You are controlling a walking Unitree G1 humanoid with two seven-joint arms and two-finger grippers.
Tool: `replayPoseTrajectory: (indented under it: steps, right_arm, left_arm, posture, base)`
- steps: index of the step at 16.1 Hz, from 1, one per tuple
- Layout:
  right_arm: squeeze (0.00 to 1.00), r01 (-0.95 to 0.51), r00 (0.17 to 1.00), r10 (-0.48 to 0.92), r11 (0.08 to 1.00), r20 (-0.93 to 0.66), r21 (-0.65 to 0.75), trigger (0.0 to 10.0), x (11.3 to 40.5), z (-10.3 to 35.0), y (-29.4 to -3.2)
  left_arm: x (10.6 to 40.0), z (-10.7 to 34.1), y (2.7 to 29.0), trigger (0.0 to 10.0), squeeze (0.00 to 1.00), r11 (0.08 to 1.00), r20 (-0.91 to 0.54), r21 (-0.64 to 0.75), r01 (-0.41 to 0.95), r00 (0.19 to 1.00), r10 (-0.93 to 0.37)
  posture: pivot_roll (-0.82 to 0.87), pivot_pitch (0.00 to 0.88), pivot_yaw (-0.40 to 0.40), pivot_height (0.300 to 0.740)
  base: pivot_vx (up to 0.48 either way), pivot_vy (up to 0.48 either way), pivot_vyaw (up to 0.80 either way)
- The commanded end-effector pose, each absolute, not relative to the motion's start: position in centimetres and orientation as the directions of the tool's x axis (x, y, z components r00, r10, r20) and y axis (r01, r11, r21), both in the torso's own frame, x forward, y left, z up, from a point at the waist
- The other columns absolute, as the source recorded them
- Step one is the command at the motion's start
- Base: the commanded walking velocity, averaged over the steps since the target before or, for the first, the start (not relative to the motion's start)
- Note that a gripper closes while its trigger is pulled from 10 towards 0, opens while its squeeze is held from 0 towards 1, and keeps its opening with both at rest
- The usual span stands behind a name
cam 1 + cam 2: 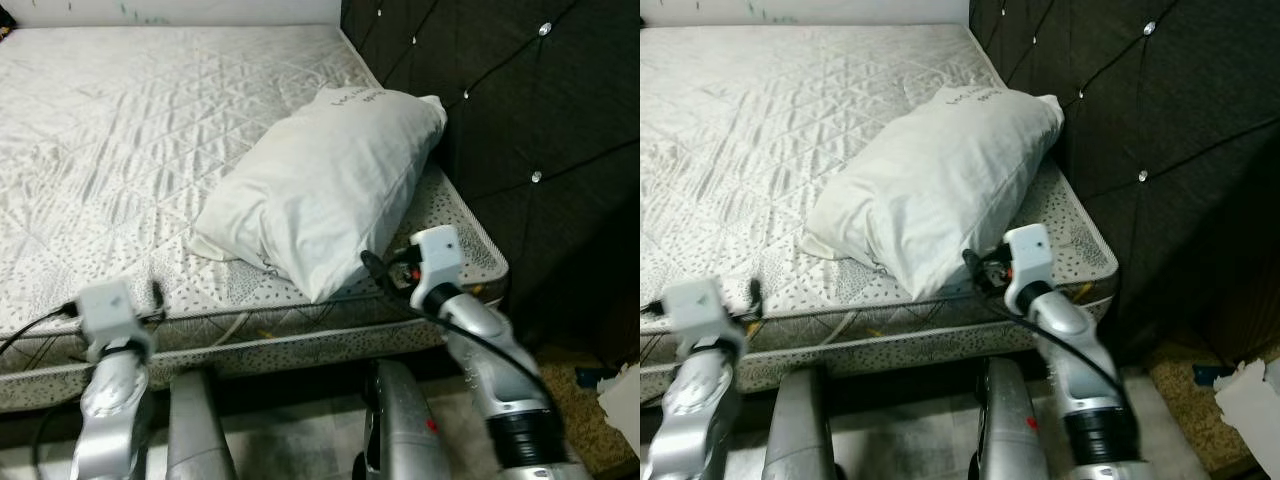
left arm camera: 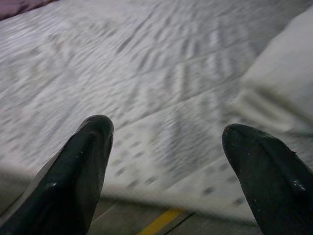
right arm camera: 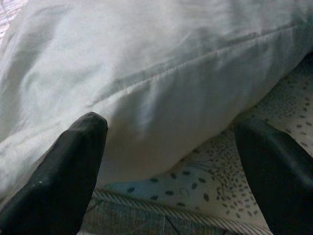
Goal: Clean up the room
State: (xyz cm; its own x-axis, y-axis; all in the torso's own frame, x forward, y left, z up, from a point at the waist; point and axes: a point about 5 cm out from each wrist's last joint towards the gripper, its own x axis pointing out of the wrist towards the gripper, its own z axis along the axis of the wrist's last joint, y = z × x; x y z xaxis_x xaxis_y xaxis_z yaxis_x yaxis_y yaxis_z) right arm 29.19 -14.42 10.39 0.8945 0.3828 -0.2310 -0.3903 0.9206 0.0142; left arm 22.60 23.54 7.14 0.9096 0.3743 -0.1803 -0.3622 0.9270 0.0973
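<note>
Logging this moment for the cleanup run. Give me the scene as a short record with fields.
surface: bare mattress
item: white pillow, lying at the mattress corner nearest the headboard
left end effector: open, at the mattress edge, apart from the pillow
right end effector: open, at the pillow's near edge, not yet gripping
floor: white paper at the robot's right

dark tufted headboard (image 1: 520,110) | white crumpled paper (image 1: 622,395) on floor
</note>
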Motion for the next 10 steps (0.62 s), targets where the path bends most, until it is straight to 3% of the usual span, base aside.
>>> replayPoseTrajectory:
  steps: [1,7,10]
  right_arm:
    - [0.0,-0.445,0.865,0.442,0.894,-0.238,0.045,10.0,28.9,10.8,-13.8]
    - [0.0,-0.604,0.717,0.623,0.779,-0.313,0.167,10.0,28.6,11.2,-10.1]
    - [0.0,-0.581,0.71,0.616,0.786,-0.342,0.211,10.0,29.2,11.0,-8.9]
  left_arm:
    - [22.7,8.1,23.8,10.0,0.0,0.929,-0.153,0.099,-0.357,0.917,0.369]
    - [22.8,8.6,23.9,10.0,0.0,0.936,-0.162,0.114,-0.333,0.923,0.348]
    - [22.7,8.6,23.9,10.0,0.0,0.938,-0.178,0.117,-0.327,0.922,0.344]
  posture:
    - [-0.07,0.0,-0.039,0.512]
    - [-0.05,0.0,-0.025,0.512]
    - [-0.04,0.0,-0.024,0.512]
  base:
    - [0.0,0.0,0.0]
    - [0.0,0.0,0.0]
    - [0.0,0.0,0.0]
